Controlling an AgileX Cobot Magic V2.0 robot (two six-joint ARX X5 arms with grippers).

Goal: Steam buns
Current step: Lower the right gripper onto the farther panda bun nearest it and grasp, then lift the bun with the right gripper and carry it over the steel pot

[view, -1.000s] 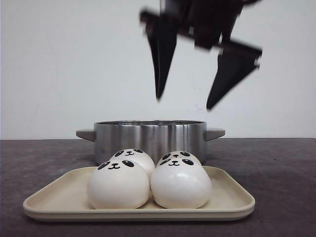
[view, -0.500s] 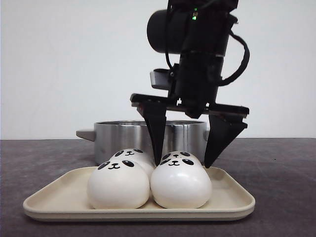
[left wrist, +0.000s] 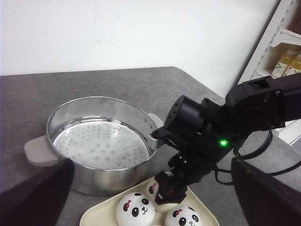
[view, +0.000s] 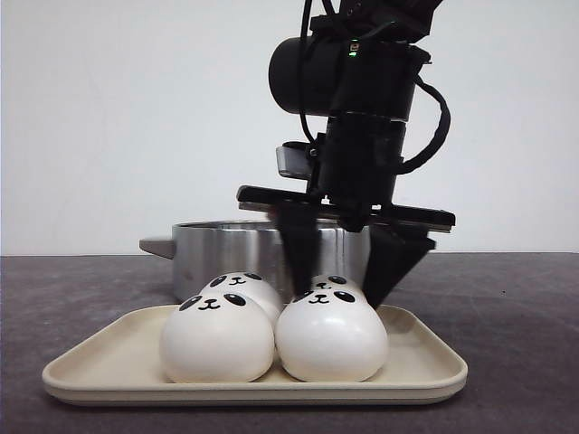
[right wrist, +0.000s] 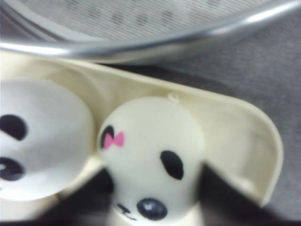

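Note:
Four white panda-face buns sit on a cream tray [view: 425, 363] in front of a steel steamer pot [view: 235, 249]. Front left bun [view: 217, 339] and front right bun [view: 330, 342] are nearest; the back left bun [view: 251, 287] is behind them. My right gripper [view: 339, 298] is open, low over the tray, with one finger on each side of the back right bun [view: 336, 284]. The right wrist view shows that bun [right wrist: 150, 141], with a pink bow, between the dark fingers. My left gripper [left wrist: 151, 162] is open and empty, high above pot and tray.
The pot [left wrist: 108, 176] holds a perforated steamer plate [left wrist: 99, 141] with nothing on it, and has grey side handles [view: 156, 245]. A shelf with bottles [left wrist: 287, 63] stands beyond the table's right edge. The tray's rim [right wrist: 263, 141] lies close beside the right finger.
My right gripper came down from high above the pot to the back right bun. Its fingers now sit lower and slightly closer together around the bun. The buns have not moved.

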